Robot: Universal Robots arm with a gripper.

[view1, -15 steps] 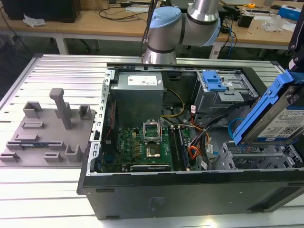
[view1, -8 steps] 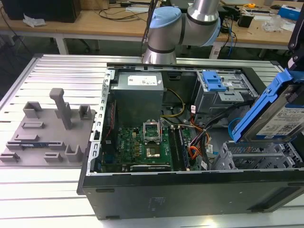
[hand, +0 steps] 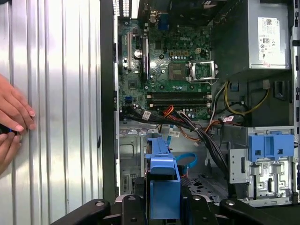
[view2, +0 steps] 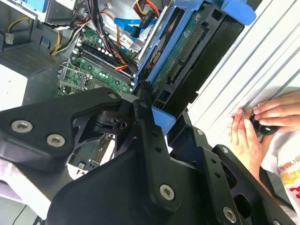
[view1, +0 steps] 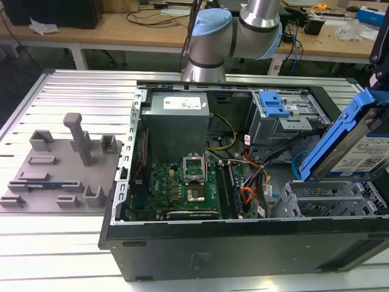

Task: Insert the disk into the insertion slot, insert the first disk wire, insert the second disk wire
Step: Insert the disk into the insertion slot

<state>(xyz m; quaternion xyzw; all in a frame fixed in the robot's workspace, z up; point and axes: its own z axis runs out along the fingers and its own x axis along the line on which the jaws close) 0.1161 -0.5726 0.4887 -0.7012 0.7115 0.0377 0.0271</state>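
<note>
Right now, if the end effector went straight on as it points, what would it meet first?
Probably the low grey perforated metal bay below; the silver hard drive in its blue plastic carrier, clamped in the end effector, would touch first. Depth is unclear.

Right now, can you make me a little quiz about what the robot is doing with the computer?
1. True or false: the disk already lies flat inside the insertion slot.
2. What does the gripper hold? A) the disk B) a yellow wire C) nothing
3. Fill in: the plastic around the disk is ____ in colour.
Key: 1 false, it hangs tilted above the slot; 2 A; 3 blue.
</note>
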